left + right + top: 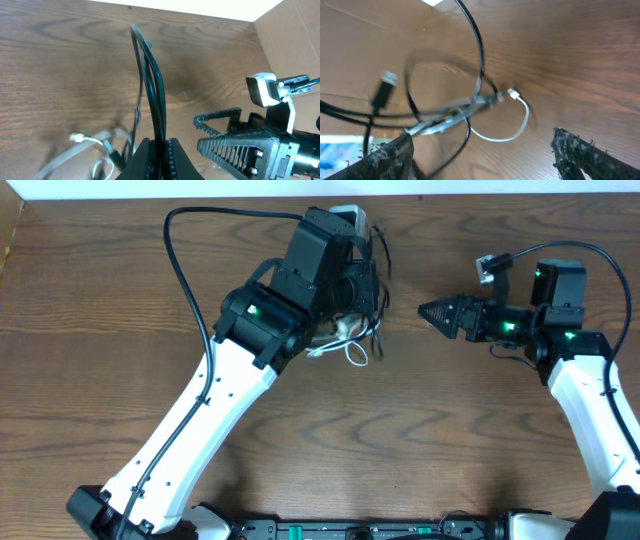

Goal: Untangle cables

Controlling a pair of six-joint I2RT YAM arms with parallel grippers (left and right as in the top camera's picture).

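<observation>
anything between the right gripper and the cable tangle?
Nothing. Overhead view shows only bare wooden tabletop between the right gripper and the cables.

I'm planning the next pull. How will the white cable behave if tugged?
Probably floppy: the white cable lies in a loose curve. Likely light, being thin. It may drag the black cable, pinched in the left end effector, since they cross.

Overhead: my left arm (290, 280) covers my left claw (159, 144) and most of the cables (356, 352). Left wrist view: the lower edge cuts off my claw's fingers (144, 161) and the white cable (90, 142). Right wrist view: cables blurred; my right claw (485, 152) cropped below.
</observation>
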